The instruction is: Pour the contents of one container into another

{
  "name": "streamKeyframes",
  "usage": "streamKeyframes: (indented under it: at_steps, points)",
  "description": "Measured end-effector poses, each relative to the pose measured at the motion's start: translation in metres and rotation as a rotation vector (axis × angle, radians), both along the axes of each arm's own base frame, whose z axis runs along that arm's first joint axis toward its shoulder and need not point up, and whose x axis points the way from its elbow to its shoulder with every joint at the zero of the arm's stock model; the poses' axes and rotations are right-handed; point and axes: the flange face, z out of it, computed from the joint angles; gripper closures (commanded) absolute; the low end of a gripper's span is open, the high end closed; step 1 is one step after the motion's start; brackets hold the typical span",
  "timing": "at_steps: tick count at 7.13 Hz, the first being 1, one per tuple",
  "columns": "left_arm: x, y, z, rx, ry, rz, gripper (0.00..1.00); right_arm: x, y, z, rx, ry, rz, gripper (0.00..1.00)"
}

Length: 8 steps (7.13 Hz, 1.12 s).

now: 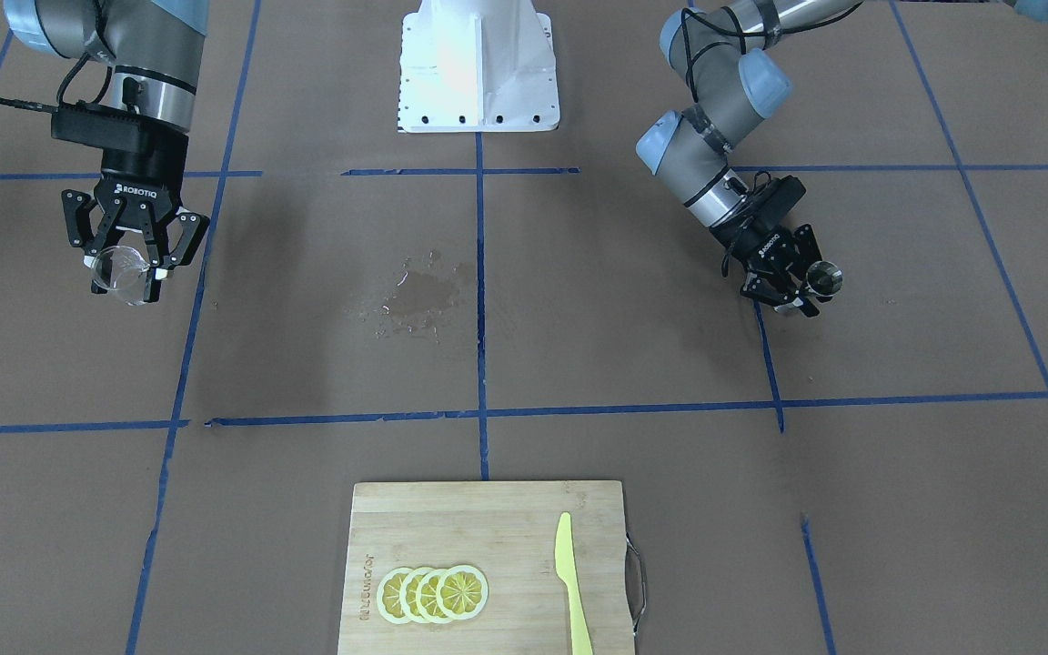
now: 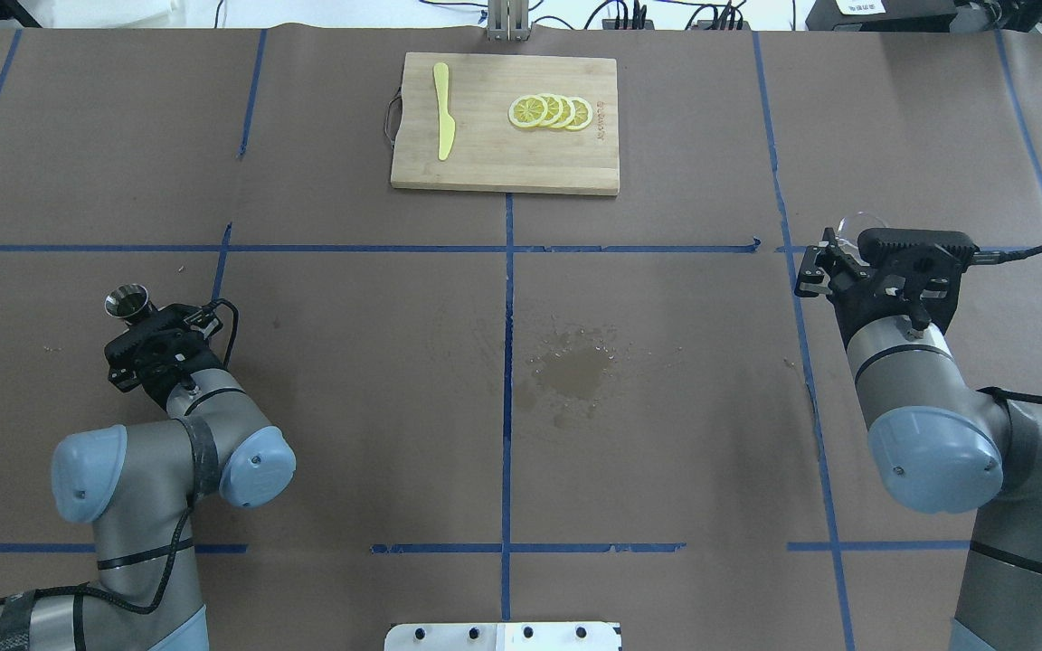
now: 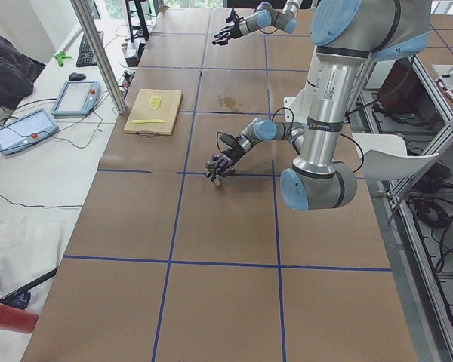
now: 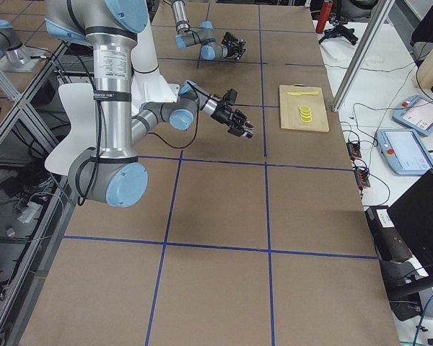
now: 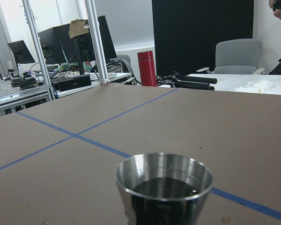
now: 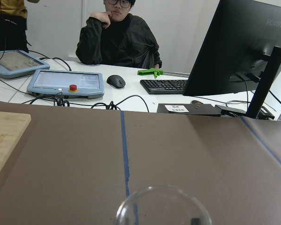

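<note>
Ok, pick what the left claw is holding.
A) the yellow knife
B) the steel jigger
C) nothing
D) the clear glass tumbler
B: the left claw is shut on the steel jigger, while the glass tumbler sits in the right claw.

The table was covered in brown paper marked into large squares by blue tape lines. Near its middle, just beside the central line, lay a wet, splattered patch. A wooden cutting board lay flat at the far edge, and the robot's white base plate sat at the near edge.
</note>
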Motion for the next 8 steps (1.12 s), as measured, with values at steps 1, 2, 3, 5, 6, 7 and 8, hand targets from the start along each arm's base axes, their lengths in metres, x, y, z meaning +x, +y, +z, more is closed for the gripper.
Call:
streamKeyframes:
  at_steps: [1, 2, 3, 5, 6, 7, 8]
  points:
    - [0.0001, 0.0000, -0.0001, 0.000, 0.000, 0.000, 0.60, 0.0002, 0.0003, 0.0012, -0.001, 0.002, 0.000, 1.00]
    - [0.0001, -0.0001, -0.0003, 0.000, 0.001, 0.000, 0.60, 0.0000, 0.0006, 0.0022, -0.002, 0.004, -0.001, 1.00]
    - [0.0000, -0.0001, -0.0006, 0.000, 0.001, 0.000, 0.60, -0.0005, 0.0011, 0.0027, -0.002, 0.005, -0.003, 1.00]
    - [-0.0001, 0.0000, -0.0007, 0.000, 0.001, 0.000, 0.60, -0.0011, 0.0013, 0.0036, -0.003, 0.007, -0.004, 1.00]
    - [-0.0001, 0.0000, -0.0007, 0.000, 0.001, 0.000, 0.60, -0.0017, 0.0015, 0.0043, -0.004, 0.009, -0.004, 1.00]
    - [-0.0002, 0.0000, -0.0006, -0.001, 0.000, 0.000, 0.53, -0.0023, 0.0018, 0.0049, -0.004, 0.010, -0.006, 1.00]
    - [-0.0003, 0.0002, 0.0000, -0.002, 0.000, 0.000, 0.36, -0.0028, 0.0020, 0.0054, -0.005, 0.011, -0.006, 1.00]
